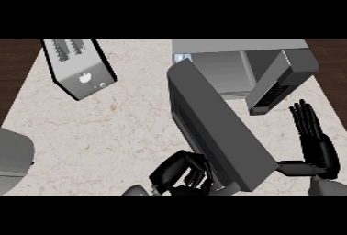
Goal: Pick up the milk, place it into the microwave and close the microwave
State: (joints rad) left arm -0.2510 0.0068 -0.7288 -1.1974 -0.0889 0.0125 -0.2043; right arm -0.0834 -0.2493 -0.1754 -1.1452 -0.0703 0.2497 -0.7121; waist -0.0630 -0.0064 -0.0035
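One toaster [80, 68] stands at the far left of the table [102, 128], silver, set at a slant, with slots on top and a round knob on its near face. At the left edge, near side, one grey rounded object [13, 158] shows only in part; what it is cannot be told.

One microwave [244, 69] stands at the far right of the table. Its door [213, 128] is swung open and reaches toward the near side as a long dark panel across the middle of the view. The grey interior is visible behind it. One dark control panel [274, 89] with rows of buttons sits on the microwave's right side.

Two hands are counted. The left hand [177, 174] is at the near centre, just beside the near left edge of the door. Its fingers [169, 167] are curled inward; they lie against or very close to the door's edge, and whether they close on anything cannot be told. The right hand [318, 147] is at the right, near side, open, with fingers [305, 119] straight and pointing to the far side. Its thumb [295, 167] points left toward the near right corner of the door. It holds nothing.

The milk cannot be made out anywhere on the table or in the visible part of the microwave interior; its place cannot be told.
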